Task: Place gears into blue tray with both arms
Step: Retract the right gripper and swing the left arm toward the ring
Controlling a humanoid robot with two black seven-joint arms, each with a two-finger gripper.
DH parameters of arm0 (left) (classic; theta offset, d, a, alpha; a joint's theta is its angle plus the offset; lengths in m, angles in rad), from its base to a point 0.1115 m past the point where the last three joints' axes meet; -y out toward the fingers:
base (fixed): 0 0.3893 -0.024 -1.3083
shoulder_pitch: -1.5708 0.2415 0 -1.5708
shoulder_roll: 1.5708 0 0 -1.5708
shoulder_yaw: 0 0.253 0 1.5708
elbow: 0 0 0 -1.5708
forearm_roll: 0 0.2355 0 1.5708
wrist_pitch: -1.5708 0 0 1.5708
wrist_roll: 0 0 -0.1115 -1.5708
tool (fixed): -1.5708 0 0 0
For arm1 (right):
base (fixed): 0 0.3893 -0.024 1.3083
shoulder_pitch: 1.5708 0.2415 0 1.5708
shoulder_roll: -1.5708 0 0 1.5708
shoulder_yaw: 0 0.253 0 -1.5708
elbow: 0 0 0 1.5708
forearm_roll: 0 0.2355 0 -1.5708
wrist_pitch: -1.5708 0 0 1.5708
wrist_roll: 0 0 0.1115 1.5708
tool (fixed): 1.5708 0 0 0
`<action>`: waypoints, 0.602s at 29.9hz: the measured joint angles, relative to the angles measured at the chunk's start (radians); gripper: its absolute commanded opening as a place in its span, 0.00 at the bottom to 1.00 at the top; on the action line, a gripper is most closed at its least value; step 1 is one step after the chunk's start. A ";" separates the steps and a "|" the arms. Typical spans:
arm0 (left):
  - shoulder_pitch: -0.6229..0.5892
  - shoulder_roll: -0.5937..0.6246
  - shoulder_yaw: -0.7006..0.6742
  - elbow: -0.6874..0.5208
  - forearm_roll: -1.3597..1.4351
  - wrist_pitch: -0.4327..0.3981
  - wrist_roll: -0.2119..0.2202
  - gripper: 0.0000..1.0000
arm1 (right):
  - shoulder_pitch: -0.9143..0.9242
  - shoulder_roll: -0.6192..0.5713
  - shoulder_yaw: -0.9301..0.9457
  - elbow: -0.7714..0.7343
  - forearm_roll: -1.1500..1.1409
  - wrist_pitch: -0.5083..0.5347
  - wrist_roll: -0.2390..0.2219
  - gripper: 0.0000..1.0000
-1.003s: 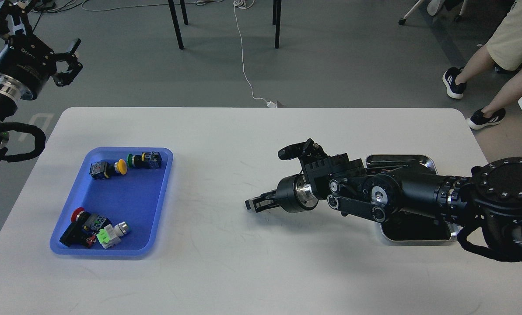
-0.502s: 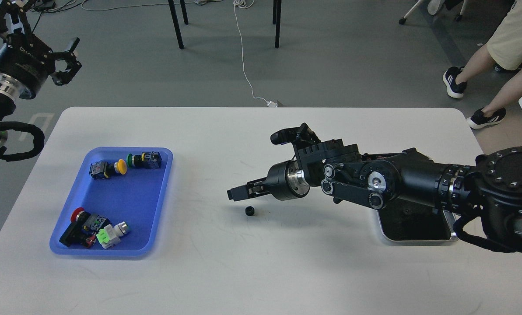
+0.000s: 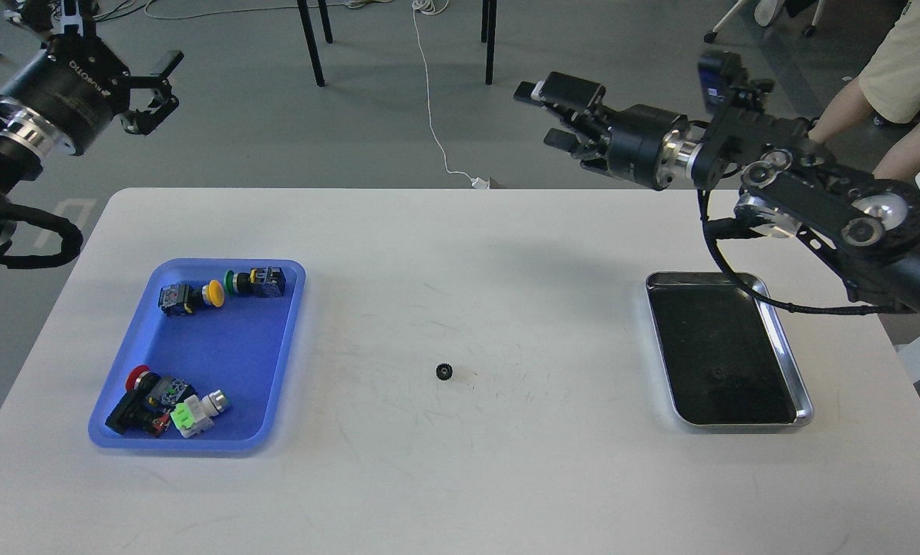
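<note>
One tiny black gear (image 3: 444, 372) lies by itself on the white table, about midway between the two trays. The blue tray (image 3: 224, 347) sits at the left and holds several colourful push-button switches. My right gripper (image 3: 556, 116) is raised high beyond the table's far edge, fingers apart and empty. At the upper left, off the table, my left gripper (image 3: 153, 96) hangs with its fingers spread and nothing in them.
A shiny steel tray (image 3: 787, 354) with a dark bottom lies at the right of the table. Chair legs and a white cable stand on the floor behind. A person's legs are at the far right.
My right arm let the gear go on the table, then rose and swung back to the upper right. The left gripper shifted slightly right.
</note>
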 measured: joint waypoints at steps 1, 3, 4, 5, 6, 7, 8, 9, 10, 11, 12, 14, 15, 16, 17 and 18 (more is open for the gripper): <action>-0.008 -0.004 0.000 -0.023 0.042 0.000 -0.003 0.98 | -0.023 -0.014 0.039 0.000 0.010 0.001 0.000 0.97; -0.023 -0.031 -0.004 -0.068 0.154 0.000 -0.007 0.98 | -0.070 -0.049 0.104 0.000 0.041 0.003 0.000 0.97; -0.030 -0.046 -0.005 -0.087 0.203 -0.001 -0.008 0.98 | -0.089 -0.066 0.127 0.000 0.058 0.004 0.000 0.97; -0.039 -0.065 -0.006 -0.110 0.262 0.000 -0.009 0.98 | -0.111 -0.087 0.149 0.001 0.094 0.005 0.000 0.97; -0.046 -0.081 -0.006 -0.132 0.317 0.000 -0.009 0.98 | -0.130 -0.107 0.165 0.001 0.135 0.006 0.001 0.98; -0.054 -0.098 -0.006 -0.158 0.381 0.000 -0.010 0.98 | -0.152 -0.126 0.180 0.001 0.190 0.010 0.002 0.99; -0.062 -0.115 -0.006 -0.184 0.446 0.000 -0.010 0.98 | -0.172 -0.144 0.190 0.001 0.248 0.020 0.004 0.99; -0.068 -0.130 -0.005 -0.207 0.503 0.001 -0.010 0.98 | -0.188 -0.161 0.197 -0.001 0.298 0.029 0.004 0.99; -0.071 -0.148 -0.003 -0.232 0.570 0.008 -0.009 0.98 | -0.206 -0.180 0.202 -0.002 0.353 0.042 0.005 0.99; -0.072 -0.166 0.000 -0.256 0.636 0.018 -0.007 0.98 | -0.224 -0.199 0.205 -0.004 0.403 0.055 0.007 0.99; -0.072 -0.183 0.002 -0.278 0.700 0.027 -0.004 0.98 | -0.243 -0.216 0.207 -0.005 0.445 0.069 0.009 0.99; -0.072 -0.212 0.008 -0.317 0.828 0.041 -0.003 0.98 | -0.285 -0.239 0.209 -0.006 0.500 0.092 0.020 0.99; -0.071 -0.229 0.012 -0.336 0.899 0.046 -0.002 0.98 | -0.307 -0.247 0.209 -0.007 0.518 0.103 0.029 0.99; -0.069 -0.244 0.017 -0.350 0.963 0.053 -0.002 0.98 | -0.324 -0.252 0.210 -0.009 0.528 0.112 0.039 0.99; -0.067 -0.263 0.026 -0.364 1.041 0.064 -0.002 0.98 | -0.344 -0.258 0.212 -0.010 0.535 0.122 0.052 0.99; -0.066 -0.284 0.040 -0.372 1.127 0.078 -0.002 0.98 | -0.362 -0.261 0.214 -0.012 0.540 0.130 0.063 0.99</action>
